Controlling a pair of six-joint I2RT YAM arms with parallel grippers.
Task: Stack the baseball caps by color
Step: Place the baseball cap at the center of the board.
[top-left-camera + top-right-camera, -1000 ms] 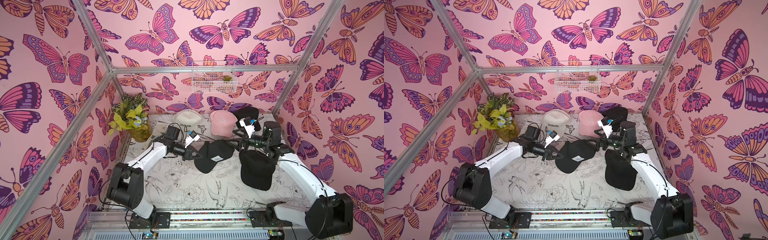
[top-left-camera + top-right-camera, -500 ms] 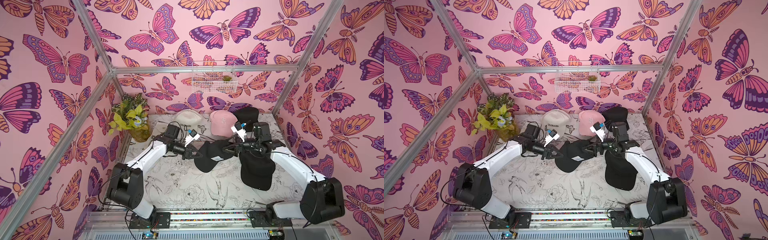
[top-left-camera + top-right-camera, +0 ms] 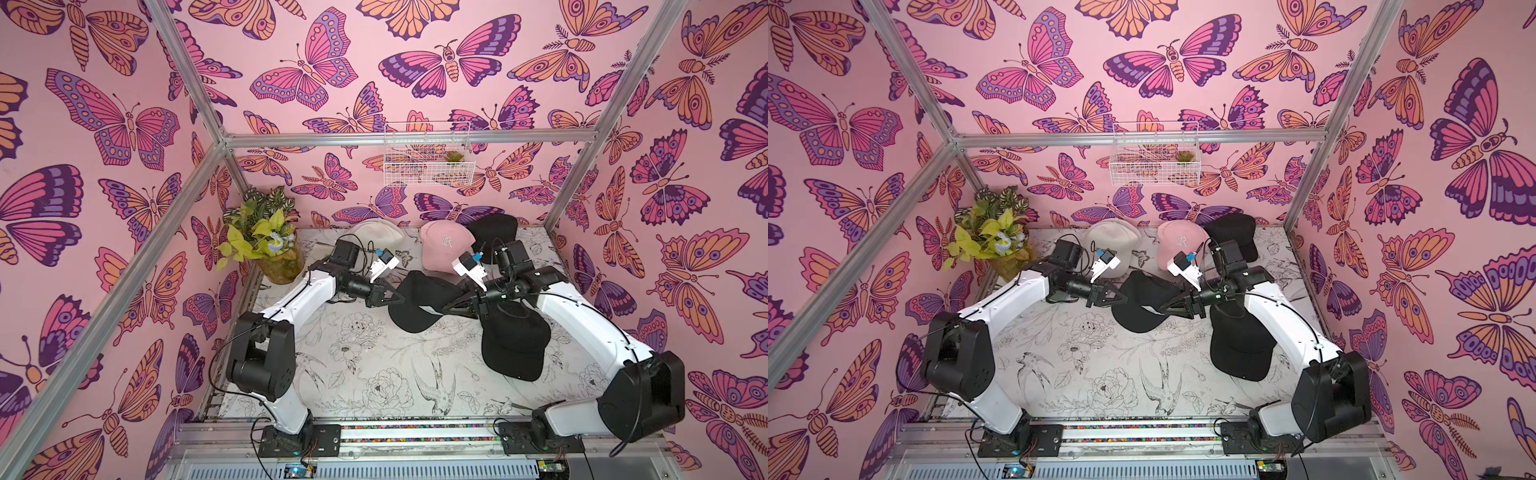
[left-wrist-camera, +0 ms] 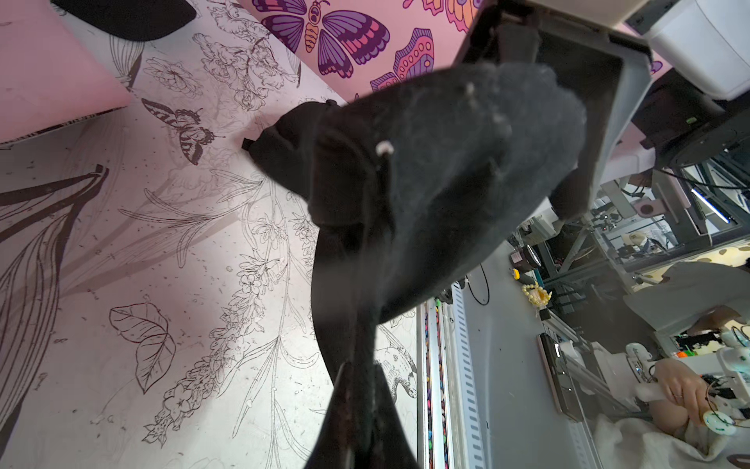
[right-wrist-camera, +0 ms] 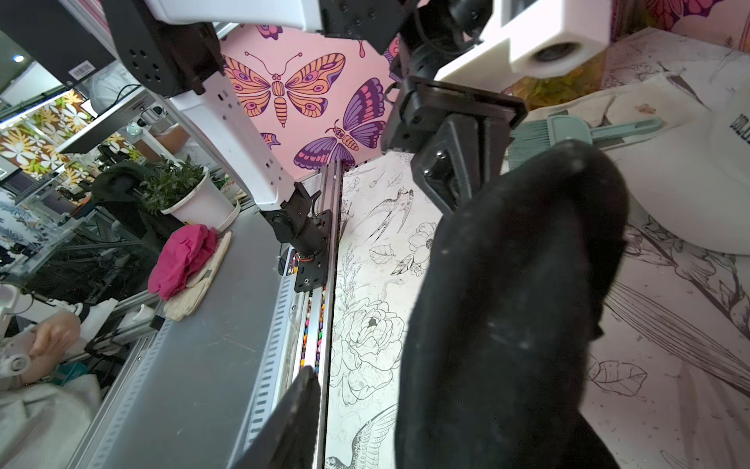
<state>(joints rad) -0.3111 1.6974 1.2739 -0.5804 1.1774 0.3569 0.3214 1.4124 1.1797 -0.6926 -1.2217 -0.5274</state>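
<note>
Just in front of the pink cap [image 3: 444,245], our left tool [image 3: 398,297] is clamped tight on the left rim of the middle black cap [image 3: 419,301]. The left wrist view shows the cloth bunched in its grip. Our right tool [image 3: 445,310] meets the same cap from the opposite side. In the right wrist view one finger [image 5: 300,406] stands clear of the cloth and the other is hidden behind it, so we cannot tell whether it has bitten. Outward from there, the rear black cap [image 3: 492,228] touches the pink cap on its right and the cream cap [image 3: 378,230] sits apart on its left. The near black cap [image 3: 515,345] lies well in front and to the right, partly under our right arm. A teal brush [image 5: 568,130] also lies to the pink cap's left. We judge the task roughly midway: pink and cream each show as one mound, while black is spread over three spots on the bench [image 3: 374,374] and wants gathering. We count five caps in sight: three black, one pink, one cream. Whether any mound hides more beneath, we cannot tell.
</note>
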